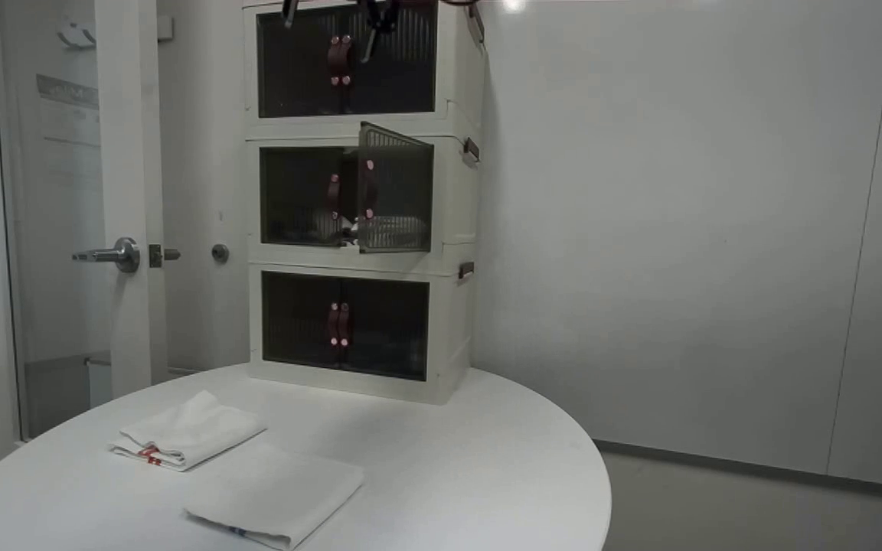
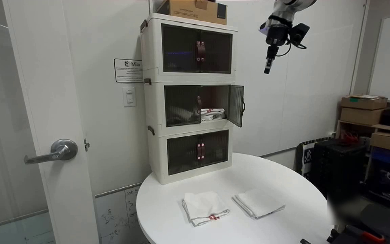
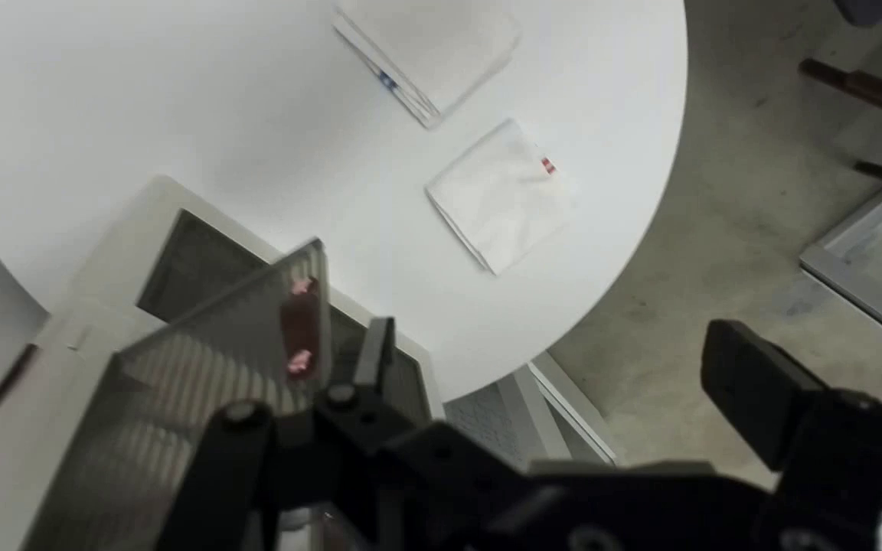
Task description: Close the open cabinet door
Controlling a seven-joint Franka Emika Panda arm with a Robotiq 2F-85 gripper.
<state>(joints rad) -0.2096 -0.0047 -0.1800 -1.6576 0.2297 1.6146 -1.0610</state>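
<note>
The cabinet door, a dark see-through panel with a dark red handle, stands swung outward from the right half of the middle tier in both exterior views (image 1: 399, 191) (image 2: 236, 105). It also shows in the wrist view (image 3: 211, 360) at lower left. The white cabinet (image 1: 452, 199) (image 2: 156, 101) has three tiers; the other panels look shut. My gripper (image 2: 268, 66) hangs in the air above and to the right of the door, apart from it. In an exterior view its fingertips (image 1: 330, 30) show before the top tier. In the wrist view the gripper (image 3: 556, 367) is wide open and empty.
The cabinet stands on a round white table (image 1: 487, 459) with two folded white cloths (image 2: 205, 206) (image 2: 259, 203). More cloth (image 2: 212, 114) lies inside the middle tier. A cardboard box (image 2: 195, 12) sits on top of the cabinet. A glass room door (image 1: 131, 191) stands beside it.
</note>
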